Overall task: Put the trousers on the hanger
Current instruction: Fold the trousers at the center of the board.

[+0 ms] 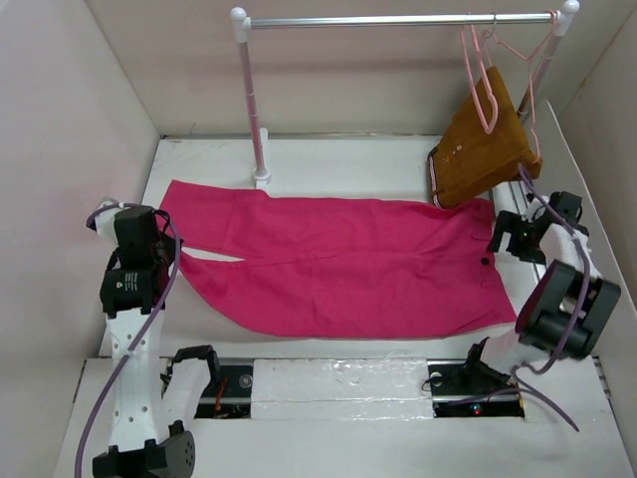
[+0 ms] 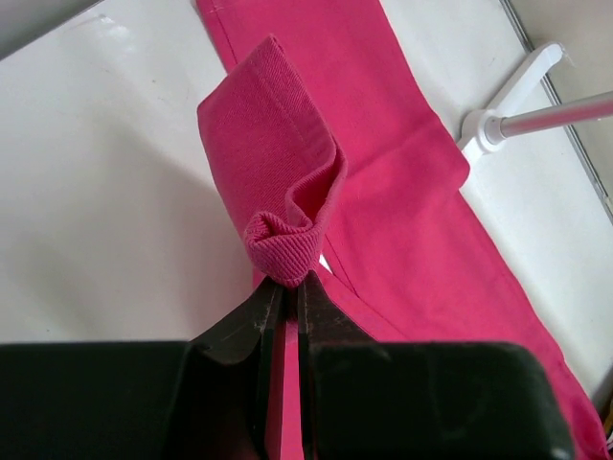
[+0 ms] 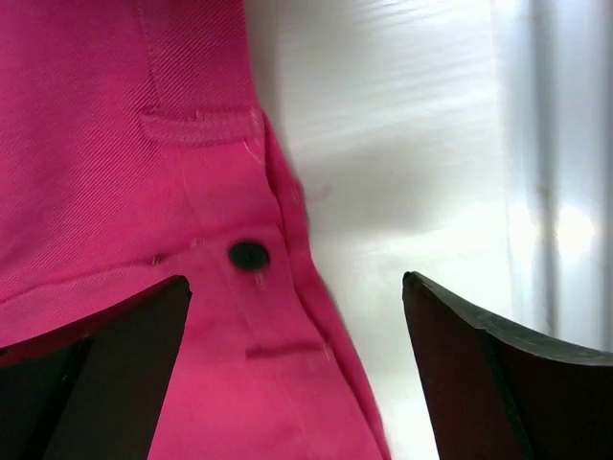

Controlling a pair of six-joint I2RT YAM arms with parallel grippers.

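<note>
The magenta trousers (image 1: 338,264) lie spread flat across the white table, legs to the left and waist to the right. My left gripper (image 1: 167,242) is at the leg end. In the left wrist view it (image 2: 287,280) is shut on a pinched, raised fold of the trousers' hem (image 2: 278,182). My right gripper (image 1: 500,239) hovers at the waist end. In the right wrist view its jaws (image 3: 297,283) stand wide open over the waistband edge, near a black button (image 3: 249,255), holding nothing. A pale-pink hanger (image 1: 518,50) hangs empty on the rail at the far right.
A silver rail (image 1: 398,20) spans the back on a pink-white post (image 1: 254,110), whose foot (image 2: 488,129) stands beside the trouser leg. A mustard-brown garment (image 1: 483,149) hangs from another pink hanger just above the waist end. Pale walls close in left, right and back.
</note>
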